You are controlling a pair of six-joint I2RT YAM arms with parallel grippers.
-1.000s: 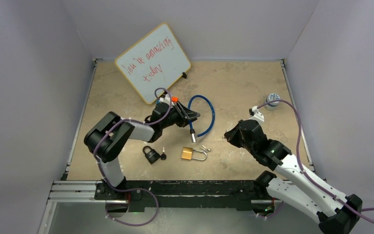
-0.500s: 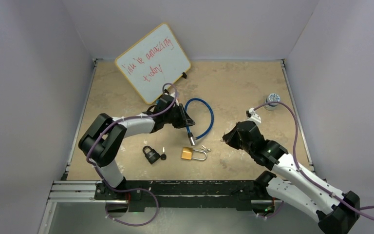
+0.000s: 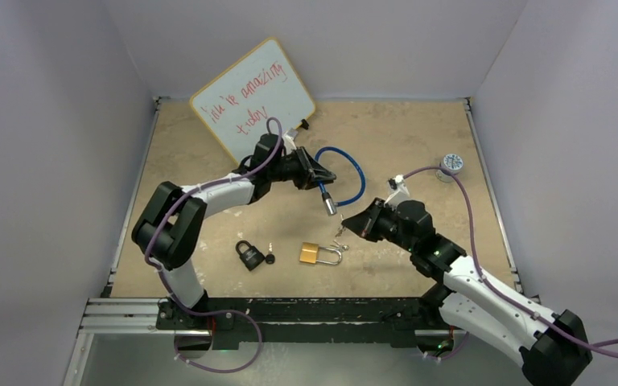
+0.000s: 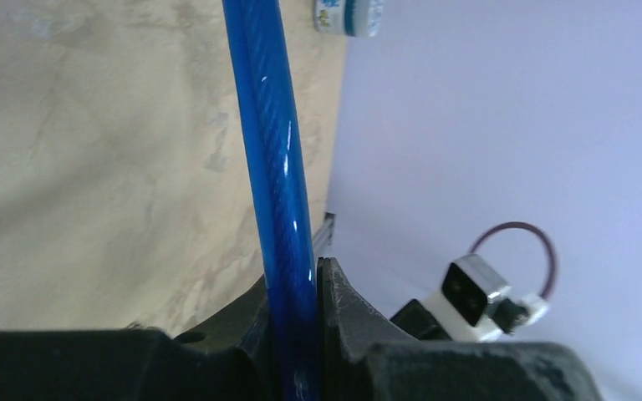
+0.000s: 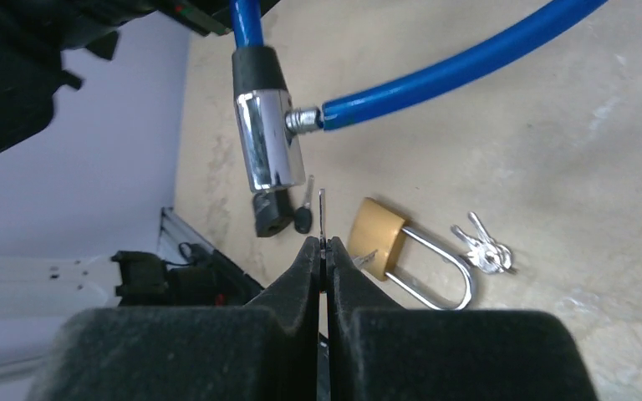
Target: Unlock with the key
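Note:
My left gripper (image 3: 320, 178) is shut on the blue cable lock (image 3: 357, 170) and holds it off the table. In the left wrist view the cable (image 4: 272, 142) runs up from between the jaws. The lock's chrome cylinder (image 3: 331, 206) hangs at the cable's lower end, and in the right wrist view it (image 5: 267, 142) is just above my right gripper (image 5: 323, 244). That gripper (image 3: 348, 226) is shut on a thin key (image 5: 322, 213), whose blade points up and ends just beside and below the cylinder.
On the table lie a brass padlock (image 3: 310, 254), a small key bunch (image 3: 339, 244) and a black padlock (image 3: 249, 256) with a black-headed key (image 3: 270, 258) beside it. A whiteboard (image 3: 252, 102) leans at the back. A small round container (image 3: 451, 164) sits far right.
My left gripper has closed on the cable and carried it up and to the right, swinging the cylinder along. My right arm has moved left, bringing the key up to the cylinder.

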